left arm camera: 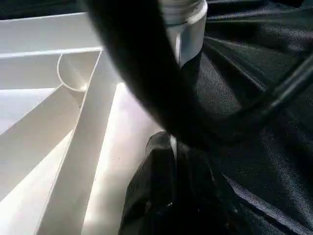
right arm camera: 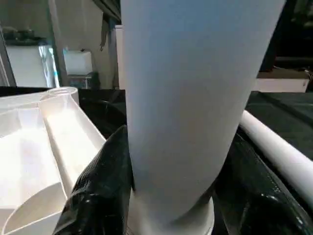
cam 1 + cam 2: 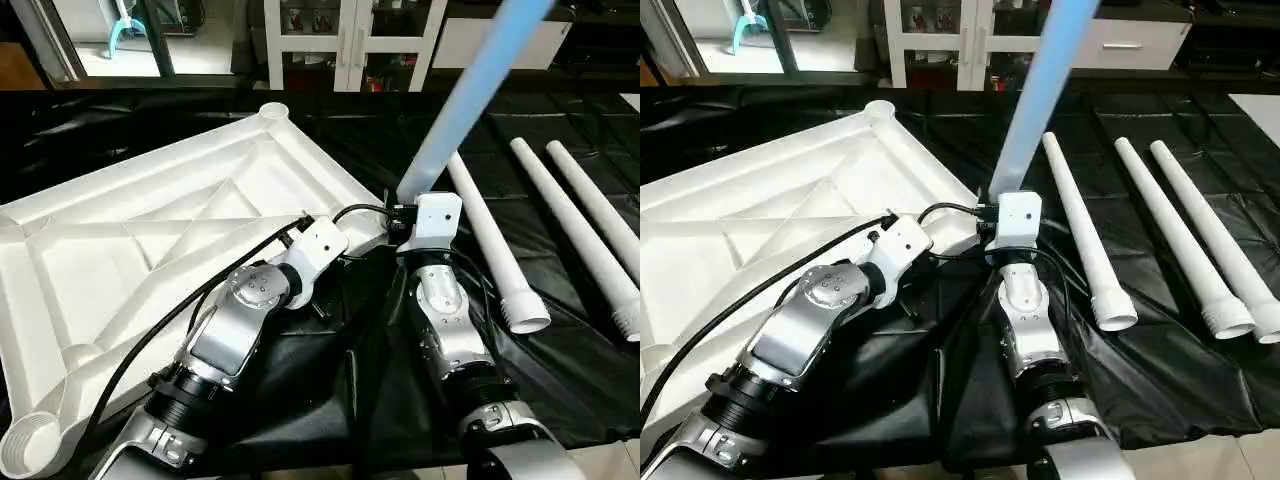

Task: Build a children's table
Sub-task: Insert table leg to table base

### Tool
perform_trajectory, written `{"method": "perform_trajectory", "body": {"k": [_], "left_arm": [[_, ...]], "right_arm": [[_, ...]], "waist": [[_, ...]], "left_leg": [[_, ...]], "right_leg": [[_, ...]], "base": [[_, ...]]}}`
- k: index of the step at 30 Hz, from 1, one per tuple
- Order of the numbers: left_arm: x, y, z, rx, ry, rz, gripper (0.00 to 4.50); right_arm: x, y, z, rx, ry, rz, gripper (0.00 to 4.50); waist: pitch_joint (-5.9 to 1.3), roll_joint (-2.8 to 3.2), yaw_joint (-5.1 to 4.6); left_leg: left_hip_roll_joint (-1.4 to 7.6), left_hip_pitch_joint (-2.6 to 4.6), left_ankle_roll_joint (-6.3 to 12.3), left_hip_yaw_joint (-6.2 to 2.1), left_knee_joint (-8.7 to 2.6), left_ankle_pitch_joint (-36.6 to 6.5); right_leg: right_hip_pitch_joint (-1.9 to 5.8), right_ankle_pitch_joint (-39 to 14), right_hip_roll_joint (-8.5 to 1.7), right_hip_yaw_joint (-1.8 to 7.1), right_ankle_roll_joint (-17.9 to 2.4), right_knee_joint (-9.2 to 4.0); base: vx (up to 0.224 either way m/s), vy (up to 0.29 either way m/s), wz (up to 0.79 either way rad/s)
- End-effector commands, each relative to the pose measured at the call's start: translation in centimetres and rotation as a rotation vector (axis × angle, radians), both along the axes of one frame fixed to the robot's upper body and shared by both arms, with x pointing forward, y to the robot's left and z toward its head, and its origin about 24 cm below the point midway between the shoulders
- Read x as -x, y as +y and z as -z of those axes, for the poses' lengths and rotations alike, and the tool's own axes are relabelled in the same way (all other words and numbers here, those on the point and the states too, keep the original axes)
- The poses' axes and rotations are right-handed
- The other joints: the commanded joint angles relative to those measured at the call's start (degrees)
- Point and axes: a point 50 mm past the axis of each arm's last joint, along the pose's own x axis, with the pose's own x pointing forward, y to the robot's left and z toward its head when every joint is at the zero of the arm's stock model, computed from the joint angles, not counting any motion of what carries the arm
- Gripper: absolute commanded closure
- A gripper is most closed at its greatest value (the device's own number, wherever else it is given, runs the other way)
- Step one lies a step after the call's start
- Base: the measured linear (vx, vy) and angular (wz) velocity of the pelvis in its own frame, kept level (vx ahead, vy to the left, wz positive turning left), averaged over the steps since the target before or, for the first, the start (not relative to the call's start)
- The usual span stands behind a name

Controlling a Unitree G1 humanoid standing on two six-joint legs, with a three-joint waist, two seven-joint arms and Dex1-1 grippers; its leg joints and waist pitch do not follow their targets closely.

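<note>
Leg [image 3: 480,85] is in my right tool [image 2: 171,196], black fingers [image 2: 98,186] clamped on either side of the tube near its thick end, so it's gripping, not just hovering. Long axis runs up and away from the tool, tilted toward my right, narrow end out of frame at the top.

Key relation: the target is the near-right corner of the flipped table top [image 3: 150,240], and it sits right at the leg's thick end. The left wrist view shows the leg's collared end [image 1: 188,24] standing close to the top's edge, over the plastic, at the corner socket. My read: the leg needs to stand more upright before it can go down into a socket.

Left tool [image 1: 166,196] is closed on the thin wall at that same edge of the top. It's the nearer arm to the corner, good for bracing.

Top lies ribs-up on the black-covered tabletop [image 3: 560,390], diagonal ribs visible, round sockets at the far corner [image 3: 272,112] and the near-left corner [image 3: 30,445], both empty.

Three spare legs [image 3: 495,245] lie side by side to the right, wide ends toward me, well apart from the top.
</note>
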Motion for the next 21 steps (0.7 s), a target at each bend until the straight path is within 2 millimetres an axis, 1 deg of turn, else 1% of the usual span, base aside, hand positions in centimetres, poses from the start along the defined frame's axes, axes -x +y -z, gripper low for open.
{"method": "perform_trajectory", "body": {"k": [1, 2, 3, 4, 5, 6, 7, 8, 9, 10, 11, 12, 13, 14, 15, 16, 18, 19, 20, 21], "left_arm": [[-0.5, 2.6, 0.4, -0.02, -0.033, -0.124, 4.5], [-0.4, 2.5, 0.4, -0.014, -0.03, -0.098, 4.5], [0.6, 2.3, 0.6, 0.014, 0.011, 0.024, 4.5], [0.7, 2.3, 0.6, 0.016, 0.012, 0.05, 4.5], [1.4, 2.3, 0.6, 0.017, 0.009, 0.15, 4.5], [2.3, 2.7, 0.7, 0.011, 0.017, 0.257, 4.5], [2.3, 2.7, 0.7, 0.011, 0.017, 0.257, 4.5], [3.0, 3.1, 0.9, 0.003, 0.033, 0.327, 4.5], [3.5, 3.7, 1.1, -0.013, 0.05, 0.379, 4.5], [3.9, 4.8, 1.4, -0.031, 0.082, 0.423, 4.5], [4.0, 5.2, 1.5, -0.034, 0.093, 0.43, 4.5], [4.0, 5.2, 1.5, -0.034, 0.093, 0.43, 4.5], [4.0, 5.4, 1.5, -0.033, 0.099, 0.433, 4.5], [4.0, 5.9, 1.5, -0.03, 0.106, 0.443, 4.5], [4.0, 6.4, 1.4, -0.029, 0.108, 0.453, 4.5], [4.0, 6.7, 1.4, -0.029, 0.109, 0.46, 4.5], [3.7, 7.7, 1.6, -0.05, 0.096, 0.468, 4.5], [3.7, 7.8, 1.6, -0.051, 0.094, 0.469, 4.5], [3.5, 8.2, 1.5, -0.049, 0.087, 0.47, 4.5], [3.4, 8.3, 1.4, -0.04, 0.083, 0.466, 4.5]], "right_arm": [[2.2, -2.9, 6.4, -0.083, 0.302, 0.109, 2.61], [2.1, -2.9, 6.3, -0.101, 0.298, 0.096, 2.61], [1.6, -2.7, 5.5, -0.163, 0.28, -0.005, 2.61], [1.5, -2.7, 5.3, -0.164, 0.272, -0.027, 2.61], [1.1, -2.8, 4.5, -0.159, 0.243, -0.108, 2.61], [0.7, -2.9, 3.8, -0.145, 0.229, -0.224, 2.61], [0.7, -2.9, 3.8, -0.145, 0.229, -0.224, 2.61], [0.6, -3.1, 3.3, -0.131, 0.225, -0.31, 2.62], [0.4, -3.4, 2.8, -0.108, 0.221, -0.396, 2.62], [0.7, -3.9, 2.4, -0.052, 0.255, -0.567, 2.62], [1.0, -4.2, 2.5, -0.02, 0.28, -0.639, 2.62], [1.0, -4.2, 2.5, -0.02, 0.28, -0.639, 2.62], [1.2, -4.4, 2.6, -0.004, 0.296, -0.684, 2.62], [1.7, -4.8, 2.6, 0.034, 0.312, -0.77, 2.62], [2.2, -5.3, 2.6, 0.071, 0.32, -0.848, 2.62], [2.5, -5.6, 2.6, 0.094, 0.325, -0.898, 2.62], [3.5, -6.7, 2.7, 0.108, 0.333, -0.999, 2.62], [3.6, -6.9, 2.7, 0.107, 0.335, -1.008, 2.62], [4.2, -7.7, 3.0, 0.11, 0.346, -1.043, 2.62], [4.6, -8.3, 3.3, 0.117, 0.356, -1.053, 2.62]], "waist": [[-1.83, 0.15, -0.24], [-1.95, 0.16, -0.26], [-1.98, 0.18, -0.3], [-2.05, 0.17, -0.33], [-2.26, 0.34, -0.4], [-2.3, 0.38, -0.6], [-2.46, 0.57, -0.87], [-2.44, 0.54, -1.03], [-2.63, 0.73, -1.1], [-2.62, 0.82, -1.1], [-2.76, 0.89, -0.86], [-2.9, 0.9, -0.75], [-2.88, 1.03, -0.58], [-3.08, 0.76, -0.59], [-3.1, 0.71, -0.25], [-3.16, 0.72, 0.02], [-3.43, -0.03, 0.37], [-3.45, 0.12, 0.61], [-3.46, -0.04, 0.84], [-3.53, 0.02, 1.09]], "left_leg": [[4.09, 1.06, 1.78, -2.28, -4.4, -14.6], [4.06, 1.04, 2.1, -2.3, -4.36, -14.9], [4.11, 1.04, 2.55, -2.34, -4.36, -15.0], [4.19, 0.8, 3.1, -2.43, -4.34, -14.5], [4.1, 0.75, 3.51, -2.45, -4.24, -13.8], [4.2, 0.61, 4.23, -2.45, -4.08, -11.8], [4.22, 0.51, 5.19, -2.47, -3.9, -10.1], [4.1, 0.62, 5.87, -2.35, -3.8, -9.4], [4.2, 0.65, 6.63, -2.33, -3.61, -7.8], [4.32, 0.96, 7.15, -2.12, -3.55, -7.0], [4.33, 1.08, 7.19, -2.21, -3.38, -6.4], [4.43, 1.23, 7.56, -2.05, -3.25, -5.2], [4.62, 1.34, 7.63, -1.93, -3.23, -4.3], [4.51, 1.39, 7.76, -1.88, -3.12, -4.3], [4.47, 1.36, 8.05, -1.89, -2.99, -3.9], [4.51, 1.46, 8.3, -1.9, -2.94, -3.6], [4.53, 1.61, 9.0, -1.71, -2.79, -3.5], [4.45, 1.6, 9.27, -1.76, -2.68, -3.2], [4.51, 1.59, 9.48, -1.74, -2.65, -3.4], [4.64, 1.71, 9.19, -1.77, -2.66, -3.8]], "right_leg": [[0.86, -3.9, -3.71, 2.11, -11.4, -4.27], [0.94, -3.8, -3.73, 2.1, -11.6, -4.25], [1.01, -3.4, -3.78, 2.11, -11.8, -4.19], [1.28, -2.4, -3.89, 2.11, -12.2, -3.97], [1.53, -1.2, -3.96, 2.12, -12.6, -3.8], [1.69, 1.9, -3.93, 2.01, -13.6, -3.57], [1.98, 4.6, -3.91, 1.9, -14.6, -3.24], [2.03, 5.7, -3.76, 1.85, -15.2, -3.23], [2.27, 7.8, -3.82, 1.76, -16.3, -2.94], [2.16, 8.8, -3.73, 1.67, -17.2, -2.86], [2.32, 9.3, -3.75, 1.55, -17.6, -2.68], [2.38, 10.9, -3.71, 1.5, -18.2, -2.45], [2.2, 11.6, -3.98, 1.55, -18.8, -2.36], [2.4, 11.7, -3.86, 1.47, -19.1, -2.31], [2.53, 12.0, -3.86, 1.44, -19.2, -2.27], [2.48, 12.0, -3.9, 1.4, -19.3, -2.2], [2.56, 11.4, -3.97, 1.45, -19.3, -2.21], [2.54, 11.3, -4.07, 1.5, -19.4, -2.14], [2.44, 10.1, -4.15, 1.5, -19.4, -2.2], [2.41, 8.5, -4.17, 1.44, -19.3, -2.19]], "base": [[0.0, 0.0, 0.0], [0.0, 0.0, 0.0], [0.0, 0.0, 0.0], [0.0, 0.0, 0.0], [0.0, 0.0, 0.0], [0.0, 0.0, 0.0], [0.0, 0.0, 0.0], [0.0, 0.0, 0.0], [0.0, 0.0, 0.0], [0.0, 0.0, 0.0], [0.0, 0.0, 0.0], [0.0, 0.0, 0.0], [0.0, 0.0, 0.0], [0.0, 0.0, 0.0], [0.0, 0.0, 0.0], [0.0, 0.0, 0.0], [0.0, 0.0, 0.0], [0.0, 0.0, 0.0], [0.0, 0.0, 0.0], [0.0, 0.0, 0.0]]}}
